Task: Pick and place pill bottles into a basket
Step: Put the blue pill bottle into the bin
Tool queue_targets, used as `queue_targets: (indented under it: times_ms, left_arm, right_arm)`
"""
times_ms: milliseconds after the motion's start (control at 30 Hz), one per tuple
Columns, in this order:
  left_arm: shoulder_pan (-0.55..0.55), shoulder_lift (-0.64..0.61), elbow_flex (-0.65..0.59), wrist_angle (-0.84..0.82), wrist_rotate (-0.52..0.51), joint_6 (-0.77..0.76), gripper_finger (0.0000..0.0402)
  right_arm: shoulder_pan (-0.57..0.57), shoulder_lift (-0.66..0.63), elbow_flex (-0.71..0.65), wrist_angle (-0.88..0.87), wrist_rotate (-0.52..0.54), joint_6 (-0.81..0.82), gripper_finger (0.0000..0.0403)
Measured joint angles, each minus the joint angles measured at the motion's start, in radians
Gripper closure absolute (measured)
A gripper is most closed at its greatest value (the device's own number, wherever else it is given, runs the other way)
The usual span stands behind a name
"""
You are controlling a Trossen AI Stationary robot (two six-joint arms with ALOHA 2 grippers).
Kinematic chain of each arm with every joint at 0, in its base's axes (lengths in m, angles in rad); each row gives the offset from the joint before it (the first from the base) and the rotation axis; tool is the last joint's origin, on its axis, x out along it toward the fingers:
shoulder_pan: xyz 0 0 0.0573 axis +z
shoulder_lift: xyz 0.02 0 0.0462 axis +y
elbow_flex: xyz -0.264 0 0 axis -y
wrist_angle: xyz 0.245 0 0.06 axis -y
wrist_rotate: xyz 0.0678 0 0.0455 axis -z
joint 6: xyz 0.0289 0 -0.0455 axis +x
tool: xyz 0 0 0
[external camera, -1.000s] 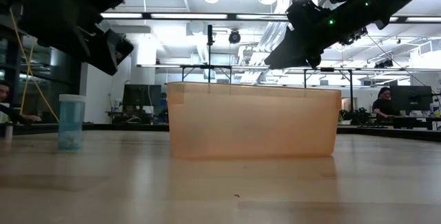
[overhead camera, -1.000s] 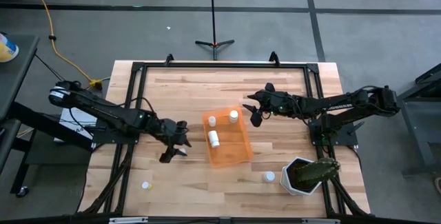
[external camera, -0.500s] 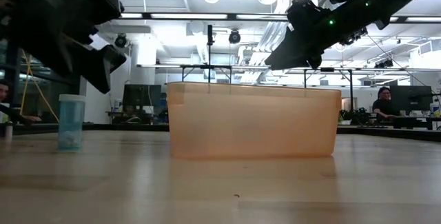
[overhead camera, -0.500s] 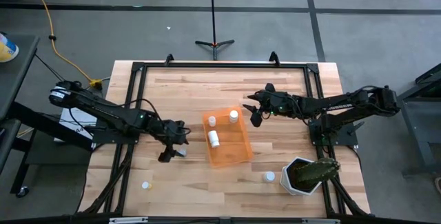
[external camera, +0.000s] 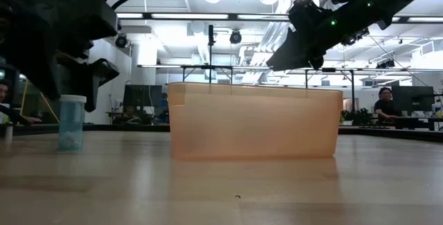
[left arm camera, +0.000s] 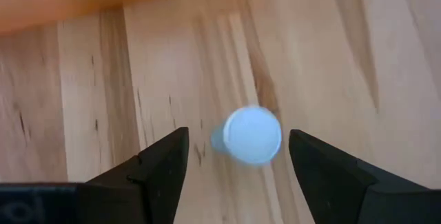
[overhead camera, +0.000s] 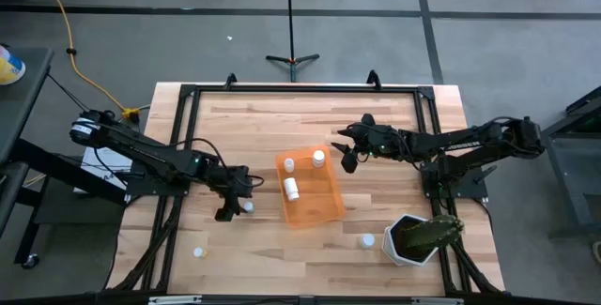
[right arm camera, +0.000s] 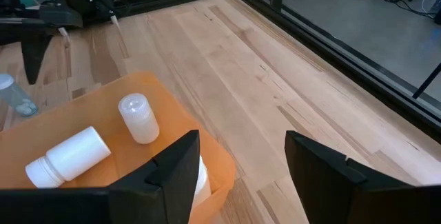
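Note:
The orange basket (overhead camera: pixel 310 190) sits at the table's middle with three white pill bottles in it: two upright (overhead camera: pixel 289 164) (overhead camera: pixel 319 158) and one on its side (overhead camera: pixel 292 189). Another bottle (overhead camera: pixel 246 207) stands upright on the table left of the basket. My left gripper (overhead camera: pixel 235 202) is open just above it, pointing down. In the left wrist view its fingers (left arm camera: pixel 162 169) stand on either side of the bottle's cap (left arm camera: pixel 253 136) without touching. My right gripper (overhead camera: pixel 349 151) hangs open and empty by the basket's far right corner. It also shows in the right wrist view (right arm camera: pixel 241 162).
Two more bottles stand on the table, one near the front left (overhead camera: pixel 198 251) and one near the front right (overhead camera: pixel 365 241). Beside the latter is a white pot with a green plant (overhead camera: pixel 418 237). A black frame (overhead camera: pixel 300 89) runs along the table's edges.
My left gripper has moved down and toward the bottle standing left of the basket, and now hangs right over it. It has stayed open. The bottle and the basket have kept still.

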Motion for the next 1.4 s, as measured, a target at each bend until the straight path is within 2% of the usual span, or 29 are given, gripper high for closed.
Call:
queue_targets:
  times_ms: [433,733,1167,1400]
  left_arm:
    - [0.002,0.095,0.001,0.027,0.0,-0.03,0.0121]
    - [0.002,0.096,0.001,0.038,0.0,-0.03,0.0139]
    - [0.002,0.095,0.001,0.079,0.002,-0.03,0.0188]
    - [0.002,0.095,0.001,0.077,0.002,-0.03,0.019]
  right_arm:
    - [0.0,0.0,0.0,-0.008,0.004,0.0,0.0199]
    - [0.0,0.0,0.0,-0.009,0.004,0.0,0.0199]
    - [0.0,0.0,0.0,-0.013,0.003,0.0,0.0199]
    - [0.0,0.0,0.0,-0.013,0.003,0.0,0.0199]
